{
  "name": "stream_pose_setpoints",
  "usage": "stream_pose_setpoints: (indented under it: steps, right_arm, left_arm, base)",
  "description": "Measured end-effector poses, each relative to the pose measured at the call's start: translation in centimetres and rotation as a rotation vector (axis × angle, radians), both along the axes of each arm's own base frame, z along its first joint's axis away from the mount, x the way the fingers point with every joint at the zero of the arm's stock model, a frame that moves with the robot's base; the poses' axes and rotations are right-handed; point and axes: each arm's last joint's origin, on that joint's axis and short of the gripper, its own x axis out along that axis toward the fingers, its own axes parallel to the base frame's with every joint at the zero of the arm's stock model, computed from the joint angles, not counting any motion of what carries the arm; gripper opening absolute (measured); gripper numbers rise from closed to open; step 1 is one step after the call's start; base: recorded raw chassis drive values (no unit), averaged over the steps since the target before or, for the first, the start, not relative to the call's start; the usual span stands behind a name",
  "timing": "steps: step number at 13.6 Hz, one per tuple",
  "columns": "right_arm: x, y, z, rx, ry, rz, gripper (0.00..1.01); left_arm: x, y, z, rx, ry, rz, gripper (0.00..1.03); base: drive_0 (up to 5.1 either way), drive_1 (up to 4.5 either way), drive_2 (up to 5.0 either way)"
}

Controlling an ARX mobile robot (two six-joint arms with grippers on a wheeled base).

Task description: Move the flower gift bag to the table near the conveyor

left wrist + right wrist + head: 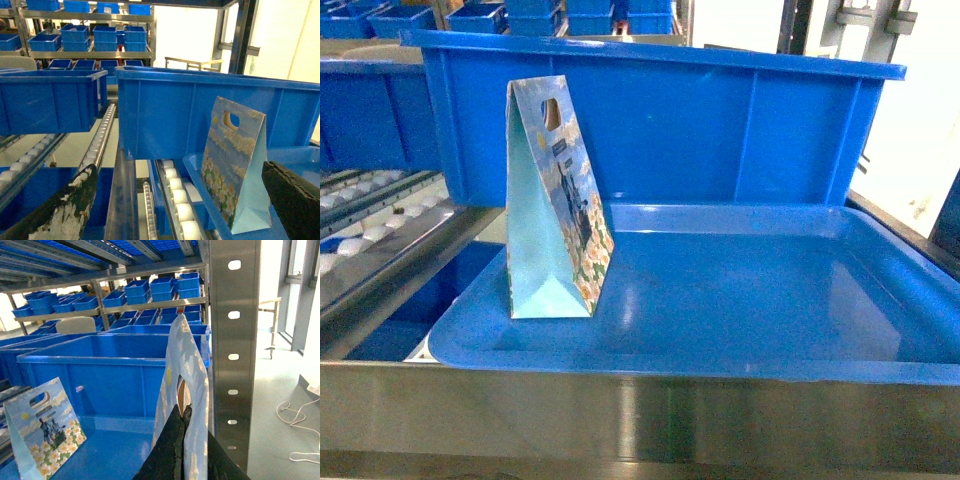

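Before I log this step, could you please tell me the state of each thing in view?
standing gift bag: upright on the blue tray, ungripped.
held gift bag: raised, pinched at its upper part.
right claw: shut on the held gift bag.
left claw: open, holding nothing.
blue tray: level, carrying the standing gift bag.
blue bin: upright behind the tray, contents hidden.

Left hand [180,200] spread, right hand [181,440] apparently clamped
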Motion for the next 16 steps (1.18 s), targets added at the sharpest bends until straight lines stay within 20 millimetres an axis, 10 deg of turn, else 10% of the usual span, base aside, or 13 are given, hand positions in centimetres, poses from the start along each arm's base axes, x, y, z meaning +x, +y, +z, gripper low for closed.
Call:
stream_pose_setpoints:
  steps: [10, 16]
  right_arm:
    - [0.0, 0.0, 0.0, -0.006, 0.0, -0.004, 0.02]
    - [0.0, 0.0, 0.0, -0.007, 0.0, -0.004, 0.02]
  left_arm:
    - [0.5, -0.6, 0.0, -0.014, 0.004, -0.015, 0.98]
    - [6.6, -4.0, 3.4, -0.027, -0.011, -0.154, 0.98]
  base:
    - [0.0, 0.0, 0.0]
    - [0.0, 0.0, 0.0]
